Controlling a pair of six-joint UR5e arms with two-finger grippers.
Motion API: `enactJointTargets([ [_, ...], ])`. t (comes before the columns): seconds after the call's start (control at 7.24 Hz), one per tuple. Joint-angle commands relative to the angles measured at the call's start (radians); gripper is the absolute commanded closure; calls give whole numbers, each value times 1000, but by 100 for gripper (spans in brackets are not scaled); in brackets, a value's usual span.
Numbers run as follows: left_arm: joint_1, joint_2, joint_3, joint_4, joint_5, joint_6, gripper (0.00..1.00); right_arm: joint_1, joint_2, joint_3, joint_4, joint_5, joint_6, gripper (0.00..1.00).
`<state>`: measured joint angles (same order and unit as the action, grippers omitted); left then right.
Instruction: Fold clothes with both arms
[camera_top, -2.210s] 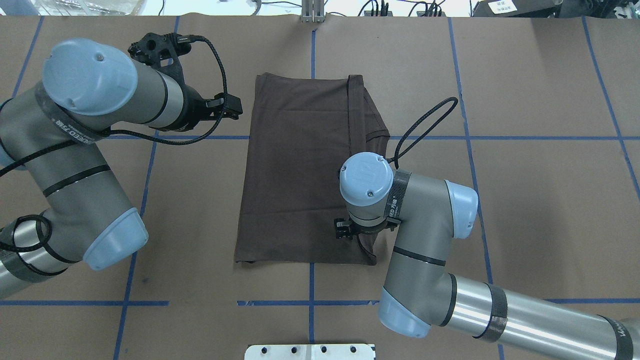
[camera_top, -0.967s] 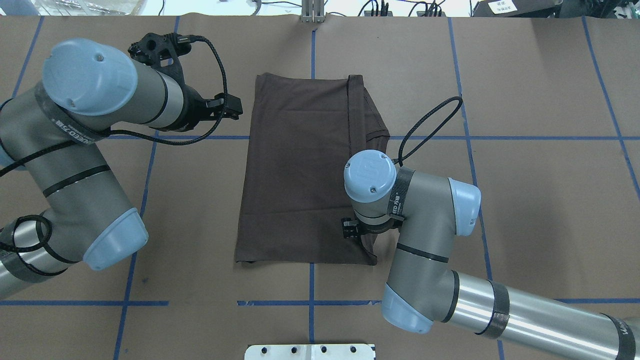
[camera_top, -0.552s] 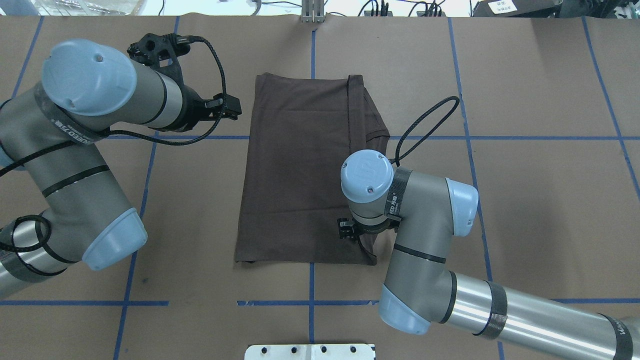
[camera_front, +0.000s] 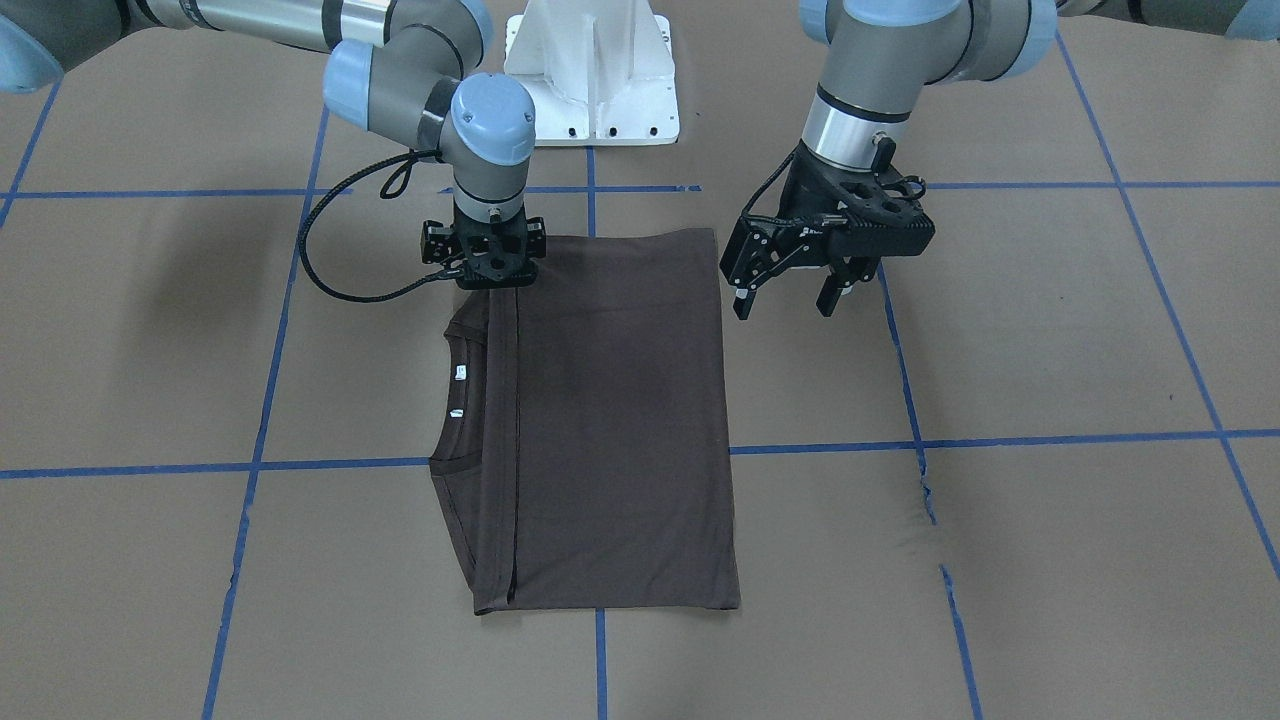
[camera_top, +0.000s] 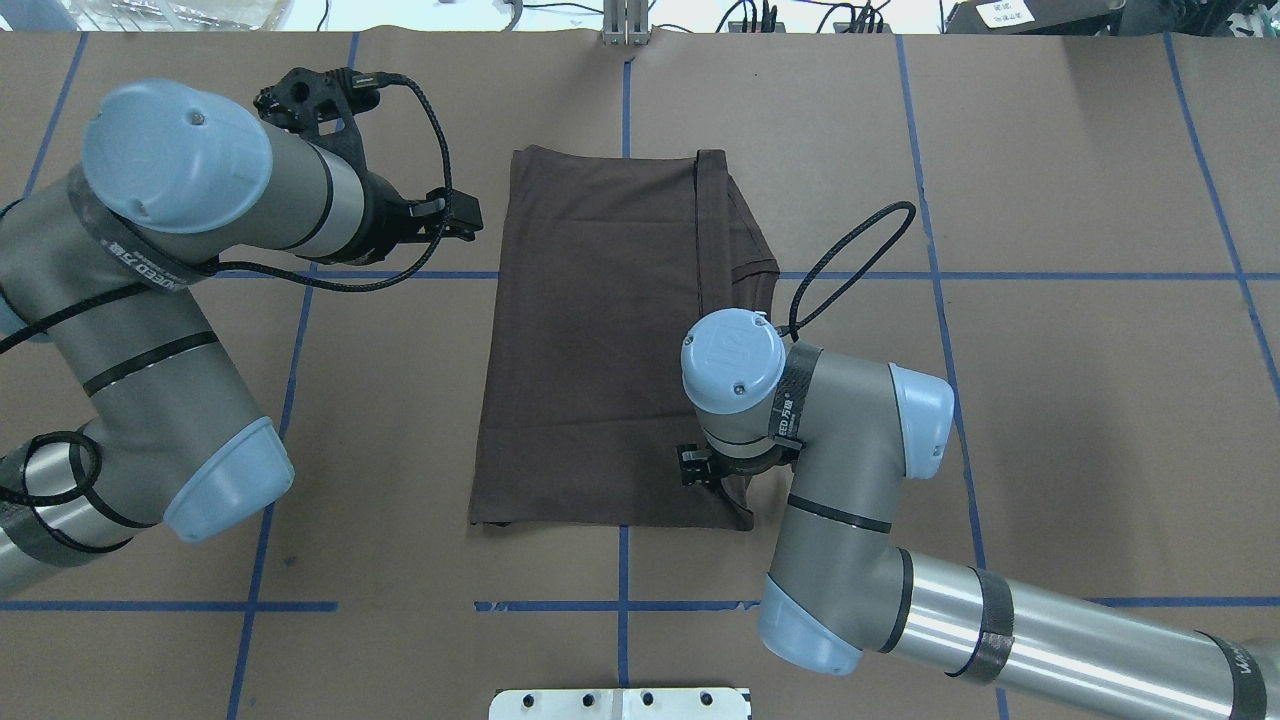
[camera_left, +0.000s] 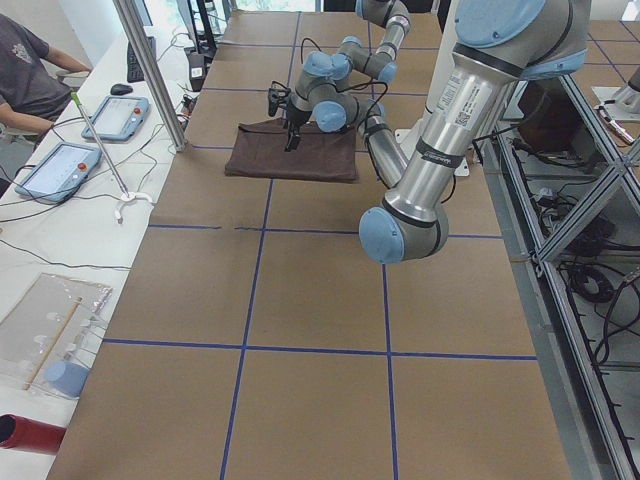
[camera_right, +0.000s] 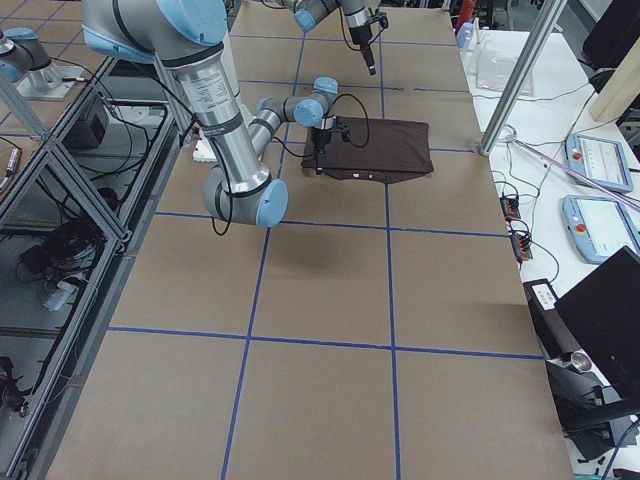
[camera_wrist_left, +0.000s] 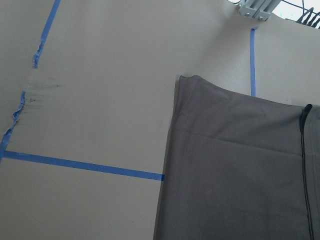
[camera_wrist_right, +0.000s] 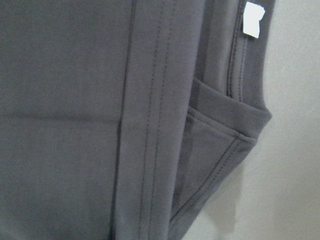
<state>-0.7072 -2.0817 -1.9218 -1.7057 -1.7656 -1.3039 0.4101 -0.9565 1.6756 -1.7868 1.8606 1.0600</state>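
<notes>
– Right gripper (camera_front: 487, 278) is low at the corner of the shirt (camera_front: 620, 420) nearest the robot, on its own right side. Does it have the cloth?

– I cannot tell whether it is clamped or apart. Its body hides the fingertips, and its wrist camera shows only a stitched hem and the collar (camera_front: 466, 340) very close.

– What has changed in the last two seconds?

– Almost nothing. That wrist has drifted a little sideways and back over the same corner. The shirt has not shifted or lifted anywhere.

– And the left gripper (camera_front: 785, 300)?

– Fingers spread apart, empty, raised just beside the shirt's left edge and off the cloth. It has barely moved either.

– Where does the shirt lie?

– Flat in the middle of the table (camera_front: 1000, 330), folded lengthwise into a long rectangle. The collar and white label (camera_front: 460, 373) show along the robot's right side.

– So what does that mean?

– My guess is that the lengthwise fold is done and the right side is getting ready to take hold before a crosswise fold. The left would need to come in and take its own corner first.
</notes>
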Motion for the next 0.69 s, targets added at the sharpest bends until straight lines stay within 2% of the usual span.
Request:
enactJointTargets([
  [0.0,0,0,0,0,-2,-1,0,-1,-2,-1,-3,15,0,0],
  [0.55,0,-1,0,0,-2,-1,0,22,-10,3,-8,28,0,0],
])
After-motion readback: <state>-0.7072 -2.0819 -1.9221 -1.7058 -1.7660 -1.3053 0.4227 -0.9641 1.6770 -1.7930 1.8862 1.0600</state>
